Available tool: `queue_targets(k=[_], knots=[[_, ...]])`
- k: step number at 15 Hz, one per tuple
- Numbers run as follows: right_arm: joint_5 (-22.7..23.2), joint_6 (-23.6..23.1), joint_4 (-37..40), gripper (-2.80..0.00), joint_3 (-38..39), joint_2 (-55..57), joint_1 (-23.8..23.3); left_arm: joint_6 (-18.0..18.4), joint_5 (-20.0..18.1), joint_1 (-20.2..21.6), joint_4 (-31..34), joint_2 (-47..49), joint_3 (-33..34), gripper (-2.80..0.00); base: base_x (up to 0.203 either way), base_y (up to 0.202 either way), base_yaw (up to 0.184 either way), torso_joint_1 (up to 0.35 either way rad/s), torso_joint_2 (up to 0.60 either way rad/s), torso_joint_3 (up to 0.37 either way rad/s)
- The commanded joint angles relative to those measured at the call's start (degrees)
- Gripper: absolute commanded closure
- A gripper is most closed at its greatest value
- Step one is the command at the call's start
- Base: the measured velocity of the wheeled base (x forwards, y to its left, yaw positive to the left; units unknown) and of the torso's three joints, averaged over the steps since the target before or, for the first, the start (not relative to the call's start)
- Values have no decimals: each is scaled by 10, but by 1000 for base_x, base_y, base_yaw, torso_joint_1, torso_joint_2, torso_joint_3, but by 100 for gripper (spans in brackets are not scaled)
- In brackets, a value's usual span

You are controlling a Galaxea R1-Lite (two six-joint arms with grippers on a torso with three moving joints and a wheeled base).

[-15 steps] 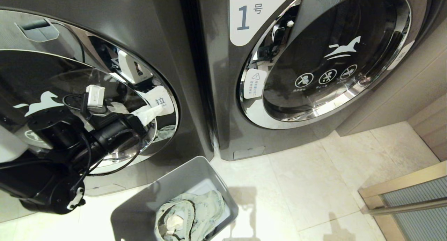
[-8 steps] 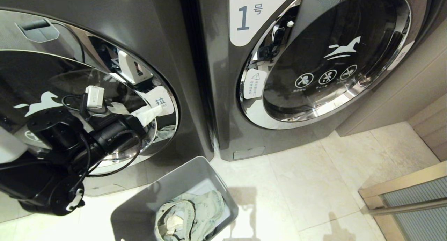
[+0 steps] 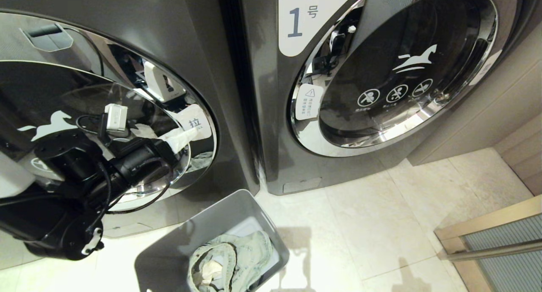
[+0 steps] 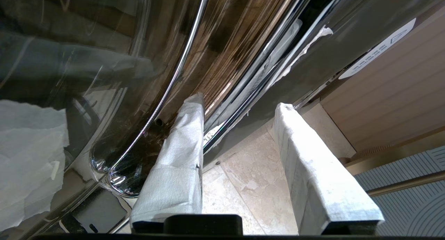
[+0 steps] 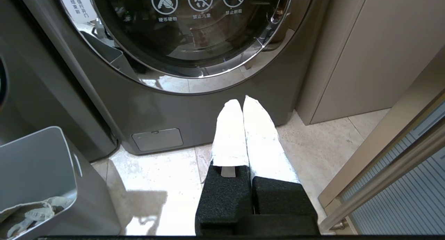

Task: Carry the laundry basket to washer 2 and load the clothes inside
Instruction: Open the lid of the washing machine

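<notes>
Washer 2 (image 3: pixel 127 25) is the dark grey machine left of the one labelled 1; its own number label is out of view. My left gripper (image 3: pixel 183 136) (image 4: pixel 240 102) is at the right rim of its chrome-ringed door (image 3: pixel 199 156), by the white pull tag (image 3: pixel 194 122). It is open: one wrapped finger (image 4: pixel 180 146) lies against the chrome ring, the other (image 4: pixel 313 163) stands apart over the floor. The laundry basket (image 3: pixel 169 249) (image 5: pixel 34 160) sits on the tiles below the door, with the clothes (image 3: pixel 230 258) (image 5: pixel 31 215) inside. My right gripper (image 5: pixel 243 100) hangs shut and empty, low before washer 1.
Washer 1 (image 3: pixel 296 17) stands to the right with its round door (image 3: pixel 402 72) closed. Beige cabinets (image 3: pixel 499 110) flank it on the right. A brass-framed glass panel (image 3: pixel 499 245) stands at the near right. Pale floor tiles (image 3: pixel 360 232) lie between basket and panel.
</notes>
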Motion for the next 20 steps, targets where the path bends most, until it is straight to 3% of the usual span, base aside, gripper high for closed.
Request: queue_targets(k=[1,20], knots=[[0,0,-1,0,23,1,0,-1,-1,-77,-5,3,0,0,0,0,0,0,0,0],[0,0,-1,0,23,1,0,1,2,-104,-5,-35,53,0,0,0,0,0,0,0]])
